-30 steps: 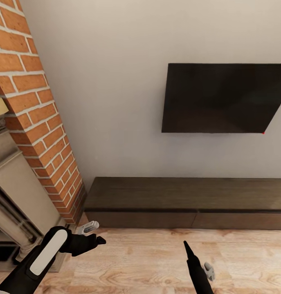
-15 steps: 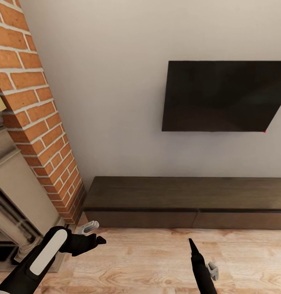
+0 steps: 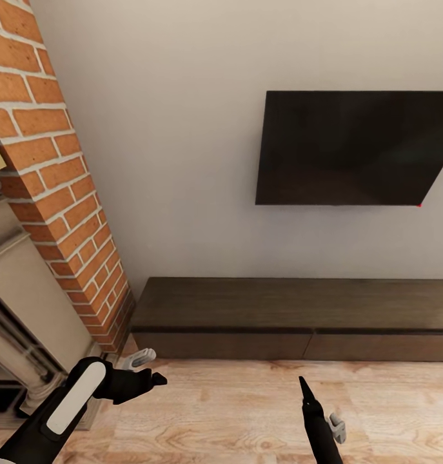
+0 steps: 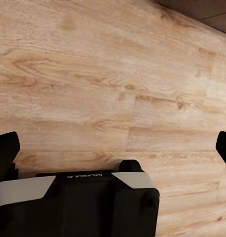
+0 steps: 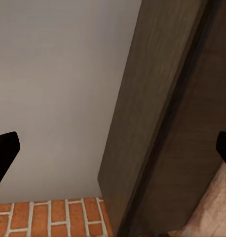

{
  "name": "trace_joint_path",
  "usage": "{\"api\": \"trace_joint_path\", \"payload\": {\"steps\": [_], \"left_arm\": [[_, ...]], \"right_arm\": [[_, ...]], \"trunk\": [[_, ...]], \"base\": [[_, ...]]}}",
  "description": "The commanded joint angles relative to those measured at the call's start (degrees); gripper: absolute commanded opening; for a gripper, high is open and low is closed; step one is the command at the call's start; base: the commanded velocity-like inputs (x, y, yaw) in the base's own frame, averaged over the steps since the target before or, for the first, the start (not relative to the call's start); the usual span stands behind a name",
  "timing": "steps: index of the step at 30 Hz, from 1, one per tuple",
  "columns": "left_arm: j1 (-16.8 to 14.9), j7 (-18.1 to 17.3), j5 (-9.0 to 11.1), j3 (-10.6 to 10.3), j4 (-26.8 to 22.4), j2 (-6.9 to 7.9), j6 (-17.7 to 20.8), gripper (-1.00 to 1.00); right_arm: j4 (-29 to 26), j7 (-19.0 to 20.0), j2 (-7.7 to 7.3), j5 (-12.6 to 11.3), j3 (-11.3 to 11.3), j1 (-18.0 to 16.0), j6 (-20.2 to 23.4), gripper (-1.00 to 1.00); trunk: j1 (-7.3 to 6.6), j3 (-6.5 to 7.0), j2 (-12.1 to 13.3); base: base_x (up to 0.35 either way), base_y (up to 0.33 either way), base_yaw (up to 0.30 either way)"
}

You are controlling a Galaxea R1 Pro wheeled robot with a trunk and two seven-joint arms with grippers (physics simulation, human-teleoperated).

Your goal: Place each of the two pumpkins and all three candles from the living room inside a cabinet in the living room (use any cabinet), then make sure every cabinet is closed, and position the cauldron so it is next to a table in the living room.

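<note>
The cabinet (image 3: 292, 319) — long, low, dark brown — stands against the pale wall, its drawer fronts flush and closed, directly under the black TV (image 3: 353, 148). A brick fireplace column (image 3: 60, 193) rises at the cabinet's left end. On the wood floor (image 3: 227, 412) before the cabinet, the left pincer (image 4: 113, 148) hangs with fingers spread wide and empty; the right pincer (image 5: 113, 148) — likewise spread, empty — points at the cabinet.

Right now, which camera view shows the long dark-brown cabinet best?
The head view: the cabinet shows its top and both shut drawer fronts against the wall, below the TV. The right wrist view shows part of its top and front close up. The left wrist view catches a dark corner beyond the floor.
</note>
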Motion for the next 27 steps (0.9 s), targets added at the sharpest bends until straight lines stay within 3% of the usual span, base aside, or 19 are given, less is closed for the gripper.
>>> {"api": "trace_joint_path", "payload": {"steps": [1,27], "left_arm": [[0.0,0.6,0.6,-0.1,-0.1,0.06,0.0,1.00],[0.0,0.6,0.6,0.0,-0.1,0.17,0.0,1.00]], "right_arm": [[0.0,0.1,-0.03,-0.5,0.5,0.0,-0.3,1.00],[0.1,-0.1,0.05,-0.5,0.5,0.0,-0.3,1.00]], "trunk": [[0.23,-0.25,-0.5],[5.94,-4.92,-10.9]], "base": [[0.000,0.000,0.000],[0.000,0.000,0.000]]}}
